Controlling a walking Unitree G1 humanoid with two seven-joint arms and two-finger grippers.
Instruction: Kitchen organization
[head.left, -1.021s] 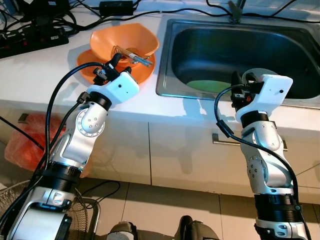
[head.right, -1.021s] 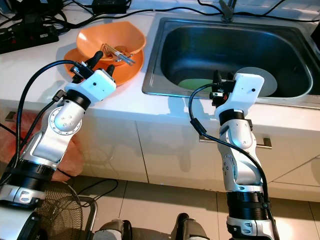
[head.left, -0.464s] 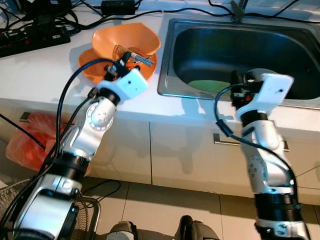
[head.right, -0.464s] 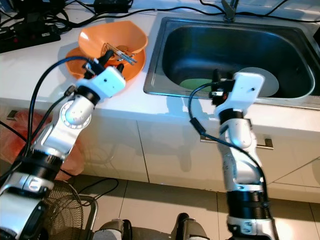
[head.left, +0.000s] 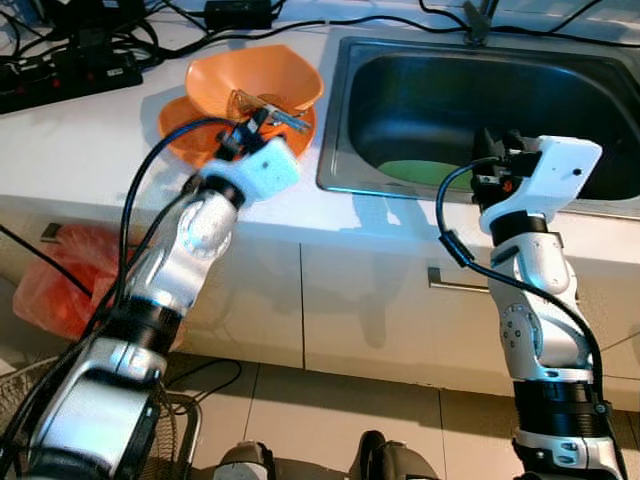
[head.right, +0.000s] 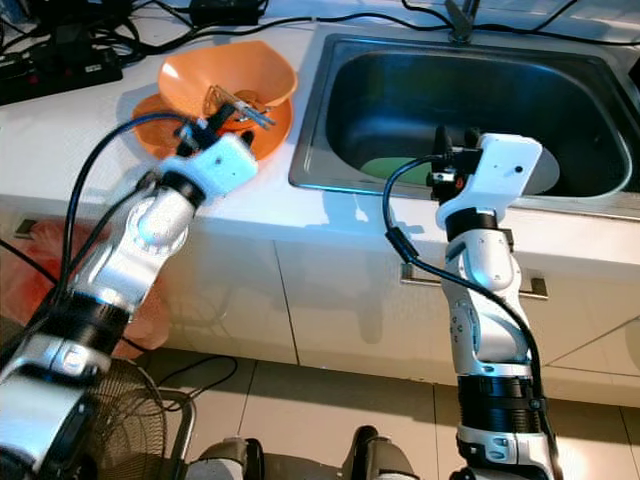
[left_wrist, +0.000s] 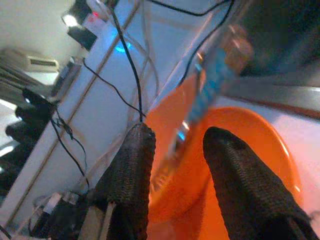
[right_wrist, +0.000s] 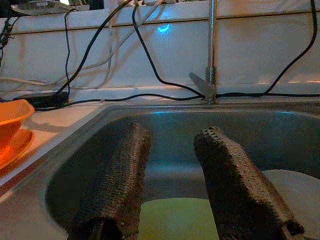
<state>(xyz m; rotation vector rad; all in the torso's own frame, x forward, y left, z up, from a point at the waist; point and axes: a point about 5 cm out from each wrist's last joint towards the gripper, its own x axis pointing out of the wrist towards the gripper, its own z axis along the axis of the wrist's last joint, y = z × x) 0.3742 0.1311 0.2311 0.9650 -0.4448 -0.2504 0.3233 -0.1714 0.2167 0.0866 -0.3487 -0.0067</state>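
Left eye view: left gripper (head.left: 243, 133) hung at the near rim of the orange plate (head.left: 180, 140), fingers apart, nothing between them
Bowl: orange bowl (head.left: 225, 78) sat tilted on the plate, on the white counter (head.left: 80, 150) just beside the sink (head.left: 345, 120)
Tongs: metal tongs (head.left: 272, 112) lay in the bowl, ends poking toward the sink
Right gripper: right gripper (head.left: 497, 146) hovered over the sink's front edge, fingers spread and empty
Sink contents: green plate (head.left: 415, 172) and a white plate (head.right: 548, 172) lay flat on the basin floor
Handling, bowl and plate: likely light, stiff plastic with a smooth, slippery skin; a pinch across the rim looked the surest hold, and the loose tongs could slide out if it tipped
Handling, sink plates: flat and low, so hard to get a finger under; an edge at the basin wall seemed the best place to lift
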